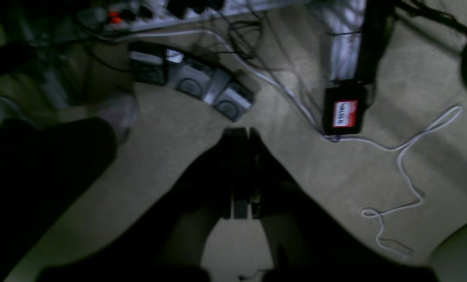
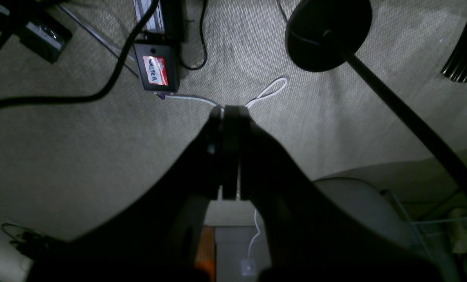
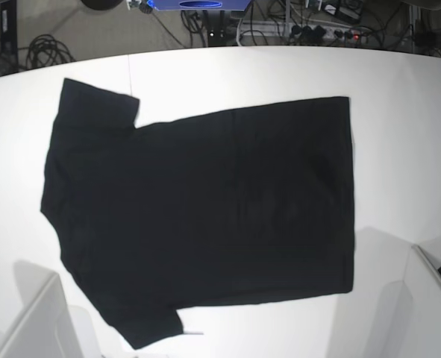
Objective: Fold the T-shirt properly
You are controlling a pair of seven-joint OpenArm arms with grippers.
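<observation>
The T-shirt (image 3: 205, 209) lies spread flat on the white table (image 3: 399, 97) in the base view, plain black side up. Its sleeves, at the left end, point to the back and the front, and its hem runs along the right. Neither arm shows in the base view. In the left wrist view my left gripper (image 1: 239, 132) is shut with nothing between its fingers, hanging over carpeted floor. My right gripper (image 2: 231, 109) is likewise shut and empty in the right wrist view, also above the carpet. No cloth shows in either wrist view.
On the floor lie a black box with a red-and-white label (image 1: 343, 111), a white cable (image 1: 409, 184), grey pedals (image 1: 202, 84) and a power strip (image 1: 139, 15). A round black stand base (image 2: 327, 33) shows too. Pale structures (image 3: 33, 321) rise at the table's near corners.
</observation>
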